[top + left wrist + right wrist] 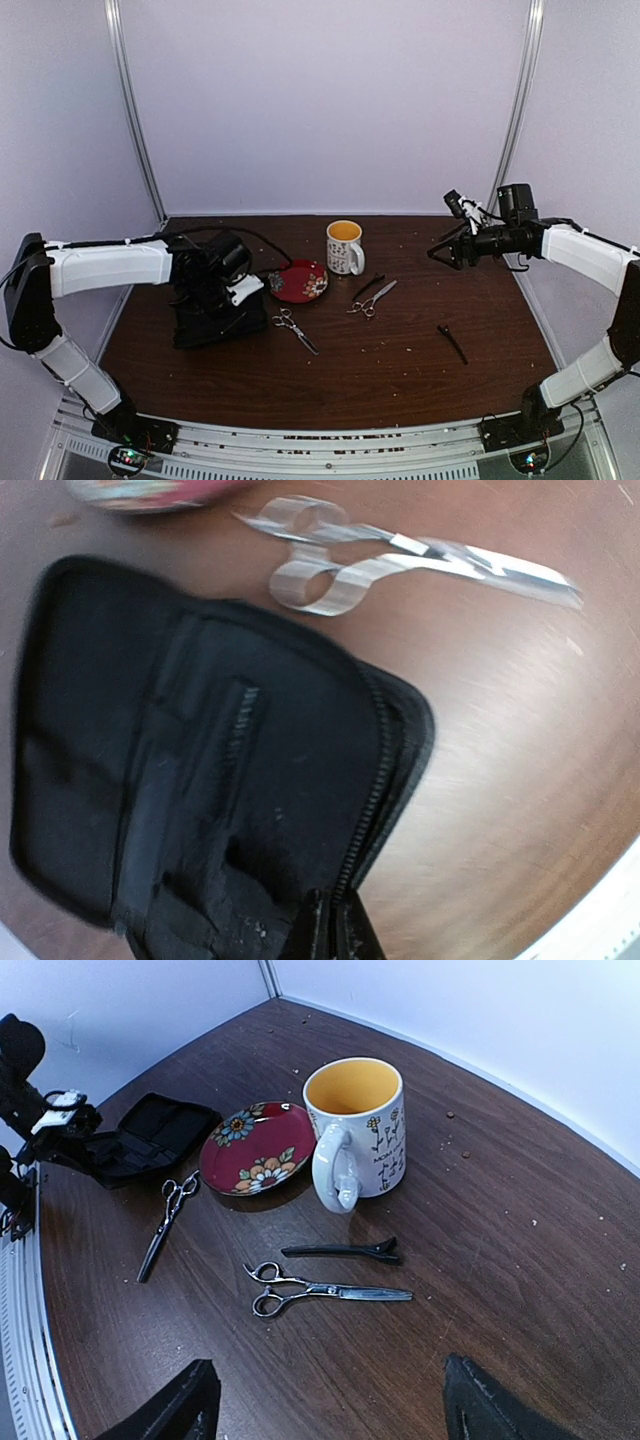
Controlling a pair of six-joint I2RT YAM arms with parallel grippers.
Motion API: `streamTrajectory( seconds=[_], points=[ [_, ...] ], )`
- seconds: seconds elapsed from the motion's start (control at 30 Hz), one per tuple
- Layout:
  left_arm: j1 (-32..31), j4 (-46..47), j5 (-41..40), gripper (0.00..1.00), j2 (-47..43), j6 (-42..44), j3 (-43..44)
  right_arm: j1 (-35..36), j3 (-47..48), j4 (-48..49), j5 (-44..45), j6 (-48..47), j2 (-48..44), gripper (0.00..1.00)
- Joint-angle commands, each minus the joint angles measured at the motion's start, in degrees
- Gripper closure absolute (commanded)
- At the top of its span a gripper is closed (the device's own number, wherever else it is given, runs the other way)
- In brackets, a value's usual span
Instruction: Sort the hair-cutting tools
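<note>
One pair of silver scissors [293, 328] lies right of the open black zip case [215, 318]; it also shows in the left wrist view [400, 560]. A second pair of scissors [372, 300] lies mid-table beside a black clip [367, 288]. Another black clip [452, 342] lies alone to the right. My left gripper [333, 905] is shut on the case's [200, 780] zipper edge, at its near side. My right gripper [328, 1363] is wide open and empty, held above the table [400, 380], looking down on the scissors [320, 1290] and clip [345, 1251].
A red patterned saucer [300, 281] lies between the case and a white mug [345, 247] with a yellow inside. The mug [355, 1130] stands just behind the middle clip. White walls close the back and sides.
</note>
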Motion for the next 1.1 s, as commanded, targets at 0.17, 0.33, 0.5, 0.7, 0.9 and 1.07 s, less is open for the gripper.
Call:
streamTrajectory(
  seconds=[0.17, 0.33, 0.5, 0.7, 0.9, 1.07],
  points=[
    [-16.21, 0.99, 1.1, 1.0, 2.3, -4.2, -2.47, 3.78, 3.15, -2.5, 1.88, -1.85, 1.83, 0.22],
    [-19.54, 4.83, 5.2, 1.0, 4.48, -4.35, -2.46, 4.64, 3.29, -2.83, 2.3, -2.14, 1.97, 0.22],
    [-21.54, 7.47, 6.45, 1.0, 6.25, -3.06, -2.6, 5.13, 3.52, -3.07, 2.21, -1.68, 2.05, 0.22],
    [-21.74, 8.06, 3.04, 0.86, 6.42, -3.23, -2.82, 7.46, 3.26, -2.71, 6.7, -1.47, 0.74, 0.23],
    [-21.74, 7.16, -6.36, 0.65, -2.81, -2.98, -0.2, 14.04, 6.18, -4.66, 14.7, 0.8, 0.44, 0.24],
    [-18.66, 7.18, -18.63, 0.48, -10.06, -4.81, 0.04, 23.85, 9.48, -8.59, 25.1, 0.74, 2.97, 0.28]
  ],
)
